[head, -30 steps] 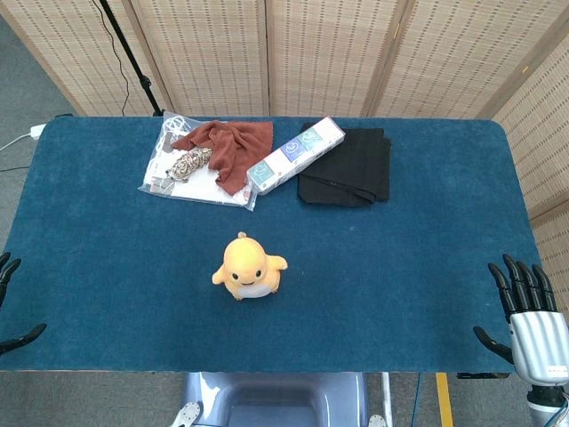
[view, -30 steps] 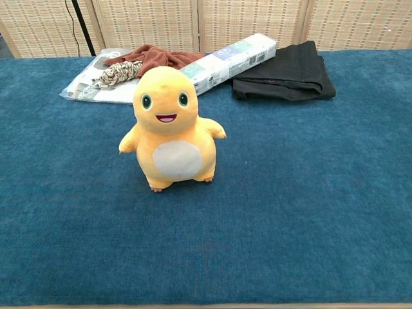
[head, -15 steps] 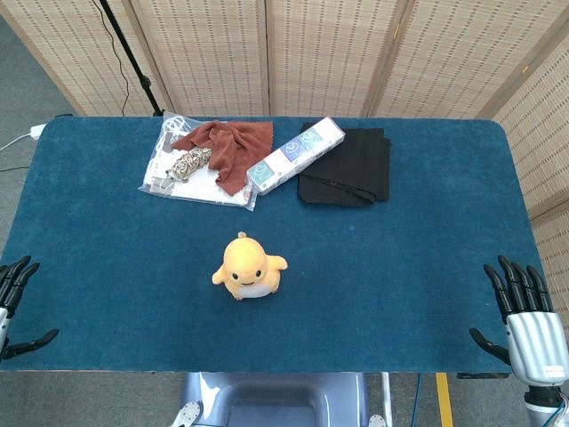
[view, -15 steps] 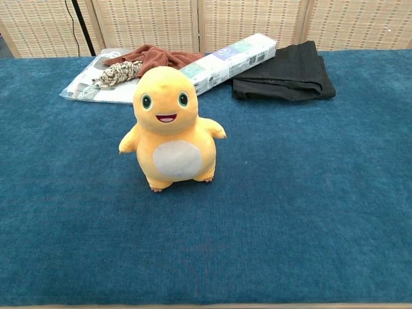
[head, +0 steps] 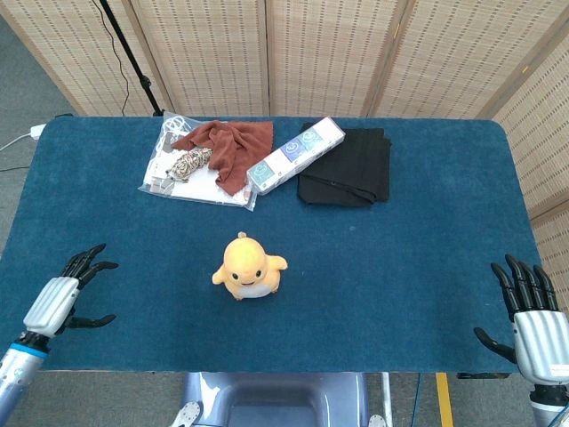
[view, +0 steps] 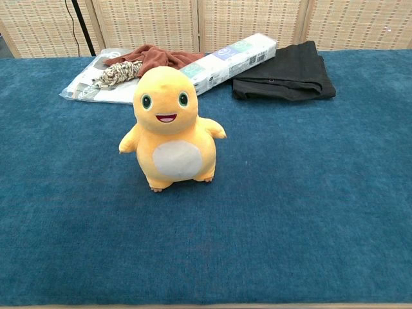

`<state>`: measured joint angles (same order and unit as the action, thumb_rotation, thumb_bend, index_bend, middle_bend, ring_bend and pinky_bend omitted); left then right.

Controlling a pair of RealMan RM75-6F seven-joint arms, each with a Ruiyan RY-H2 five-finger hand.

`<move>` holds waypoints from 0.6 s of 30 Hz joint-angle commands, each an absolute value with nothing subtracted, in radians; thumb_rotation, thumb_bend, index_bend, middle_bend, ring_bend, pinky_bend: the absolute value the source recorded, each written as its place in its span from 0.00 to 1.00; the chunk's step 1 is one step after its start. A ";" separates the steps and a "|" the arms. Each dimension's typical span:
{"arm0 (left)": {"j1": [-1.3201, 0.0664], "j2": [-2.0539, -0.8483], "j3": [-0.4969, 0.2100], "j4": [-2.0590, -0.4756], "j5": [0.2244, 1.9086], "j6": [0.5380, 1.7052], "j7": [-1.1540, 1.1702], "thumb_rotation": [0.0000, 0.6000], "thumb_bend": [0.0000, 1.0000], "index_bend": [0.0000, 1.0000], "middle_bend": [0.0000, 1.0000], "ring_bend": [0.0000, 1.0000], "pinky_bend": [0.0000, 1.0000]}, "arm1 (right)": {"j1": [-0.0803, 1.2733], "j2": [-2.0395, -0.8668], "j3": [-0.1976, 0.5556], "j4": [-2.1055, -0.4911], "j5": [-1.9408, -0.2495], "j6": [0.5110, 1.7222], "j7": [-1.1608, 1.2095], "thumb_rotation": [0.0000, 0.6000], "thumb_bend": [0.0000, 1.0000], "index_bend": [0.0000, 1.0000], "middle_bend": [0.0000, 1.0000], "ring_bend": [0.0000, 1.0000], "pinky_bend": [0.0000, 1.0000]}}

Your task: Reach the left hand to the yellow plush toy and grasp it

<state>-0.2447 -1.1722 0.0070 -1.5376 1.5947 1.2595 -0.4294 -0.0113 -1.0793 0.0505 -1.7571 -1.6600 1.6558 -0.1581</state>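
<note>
The yellow plush toy point(head: 248, 268) stands upright on the blue table, facing the robot; the chest view shows its smiling face and white belly point(view: 171, 131). My left hand point(head: 69, 294) is over the table's near left part, well to the left of the toy, fingers spread and holding nothing. Off the near right corner of the table, my right hand point(head: 530, 317) has its fingers spread apart and holds nothing. Neither hand appears in the chest view.
At the back of the blue table point(head: 400, 258) lie a plastic bag point(head: 182, 175) with a rust-red cloth point(head: 229, 147) and a rope bundle point(head: 188, 164), a long white box point(head: 295, 154) and a folded black cloth point(head: 348, 166). Woven screens stand behind.
My left hand has come in from the left edge, moving right and forward over the table toward the toy. The right hand and the toy have barely moved.
</note>
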 commanded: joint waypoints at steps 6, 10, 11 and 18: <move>-0.372 -1.221 -0.073 -1.647 1.421 1.050 -0.312 1.00 0.09 0.33 0.00 0.00 0.00 | -0.007 -1.078 0.049 -1.758 -1.657 1.643 -0.154 1.00 0.00 0.00 0.00 0.00 0.00; -0.419 -1.241 -0.105 -1.693 1.334 0.981 -0.249 1.00 0.12 0.36 0.00 0.00 0.00 | -0.007 -1.075 0.050 -1.760 -1.656 1.644 -0.150 1.00 0.00 0.00 0.00 0.00 0.00; -0.428 -1.248 -0.112 -1.700 1.315 0.969 -0.239 1.00 0.13 0.37 0.00 0.00 0.00 | -0.007 -1.075 0.050 -1.760 -1.655 1.644 -0.148 1.00 0.00 0.00 0.00 0.00 0.00; -0.498 -1.323 -0.164 -1.734 1.156 0.922 -0.116 1.00 0.19 0.42 0.00 0.00 0.00 | -0.008 -1.066 0.054 -1.762 -1.648 1.645 -0.130 1.00 0.00 0.00 0.00 0.00 0.00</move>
<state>-0.4721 -1.2933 -0.1452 -1.7192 1.1993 0.9367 -0.1604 -0.0084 -1.0663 0.0534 -1.7616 -1.6483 1.6455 -0.1313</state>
